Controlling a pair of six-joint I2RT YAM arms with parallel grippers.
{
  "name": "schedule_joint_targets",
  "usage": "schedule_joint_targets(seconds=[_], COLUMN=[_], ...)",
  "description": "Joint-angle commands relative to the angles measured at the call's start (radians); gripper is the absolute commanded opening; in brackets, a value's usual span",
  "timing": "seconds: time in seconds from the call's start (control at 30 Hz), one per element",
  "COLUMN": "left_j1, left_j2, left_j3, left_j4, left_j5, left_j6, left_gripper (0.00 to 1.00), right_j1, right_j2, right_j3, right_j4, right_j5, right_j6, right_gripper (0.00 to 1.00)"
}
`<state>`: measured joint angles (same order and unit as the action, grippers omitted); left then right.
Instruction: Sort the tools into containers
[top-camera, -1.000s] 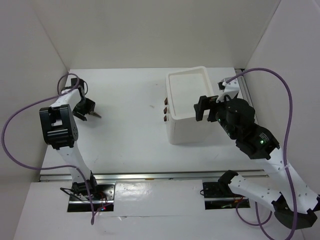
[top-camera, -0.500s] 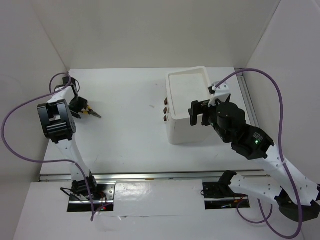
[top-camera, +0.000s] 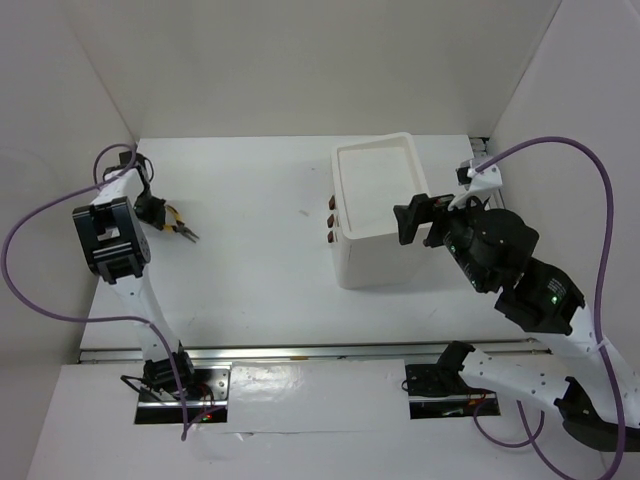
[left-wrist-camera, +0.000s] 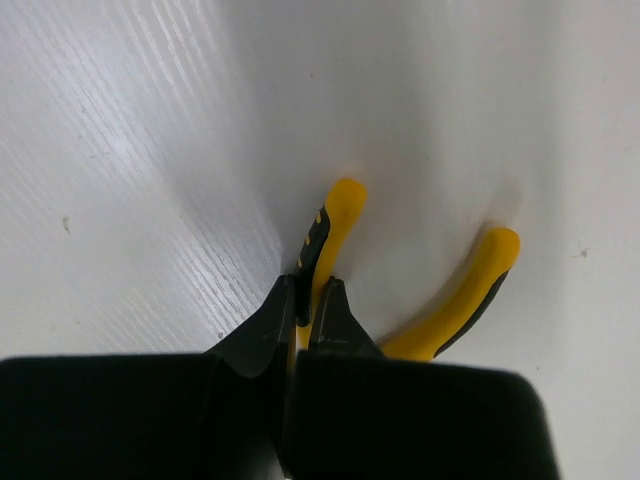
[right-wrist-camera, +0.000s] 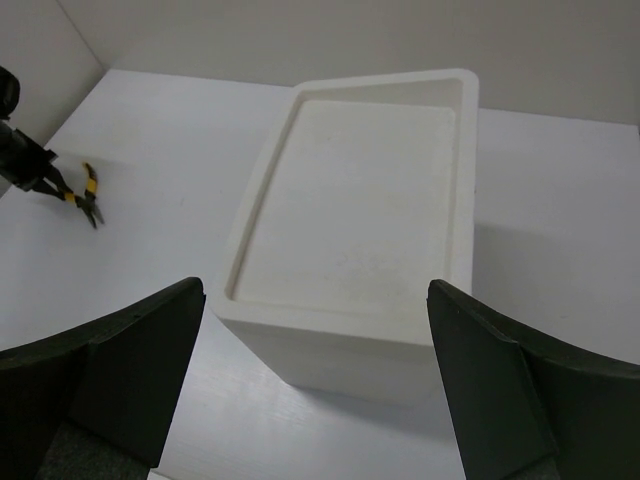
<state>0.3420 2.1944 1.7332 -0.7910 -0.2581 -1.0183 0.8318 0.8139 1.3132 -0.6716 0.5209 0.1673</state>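
Step in hand: pick-up of the first tool. Nearest the arm bases, the right claw (top-camera: 414, 217) hovers at the right-hand rim of the white box unit (top-camera: 347, 262), its jaws spread wide and holding nothing; in its wrist view the two dark, matte fingers (right-wrist-camera: 120, 365) frame the box from either side. The box unit is smooth, moulded white plastic, rectangular with rounded corners, topped by a shallow bare tray; small reddish-brown drawer handles (top-camera: 331, 219) stud its left face, and the drawers appear pushed in. Well to the left of the box unit, close to the side wall, the left claw (left-wrist-camera: 309, 305) is clenched on one handle of the yellow-handled pliers (left-wrist-camera: 336, 213). The handles are curved, glossy yellow with black grip inlays, splayed apart, and the slim metal nose points back toward the box. The pliers are still on the finely ribbed white surface (top-camera: 250, 250). Judged next move: carry the pliers rightward to the box unit and release them into the tray, or have the free right claw pull a drawer first. No other tool is in view.
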Motion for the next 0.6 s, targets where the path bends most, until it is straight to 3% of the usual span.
schedule_joint_targets(seconds=[0.0,0.07,0.13,0.23,0.4,0.57], left_j1=[-0.003,-0.027,-0.056,-0.133,-0.313,-0.565], left_j2=[-0.049,-0.186,-0.419,-0.637,-0.772,-0.720], left_j3=[-0.071,-0.153,-0.268,-0.287,-0.225,-0.169], left_j4=[0.026,0.134,0.329,0.442,0.559,0.697], left_j5=[0.100,0.152,0.282,0.357,0.422,0.435], left_j6=[0.087,0.133,0.144,0.144,0.066,0.027], left_gripper=[0.00,0.00,0.00,0.00,0.00,0.00], right_j1=[0.021,0.046,0.056,0.056,0.056,0.056], right_j2=[0.010,0.010,0.010,0.001,-0.008,-0.009], right_j3=[0.014,0.003,-0.006,-0.018,-0.040,-0.077], right_j4=[-0.016,-0.002,-0.011,-0.007,-0.006,0.026], right_j5=[0.092,0.148,0.203,0.214,0.252,0.264], right_j6=[0.009,0.009,0.009,0.009,0.020,0.008], right_gripper=[1.00,1.00,1.00,1.00,1.00,1.00])
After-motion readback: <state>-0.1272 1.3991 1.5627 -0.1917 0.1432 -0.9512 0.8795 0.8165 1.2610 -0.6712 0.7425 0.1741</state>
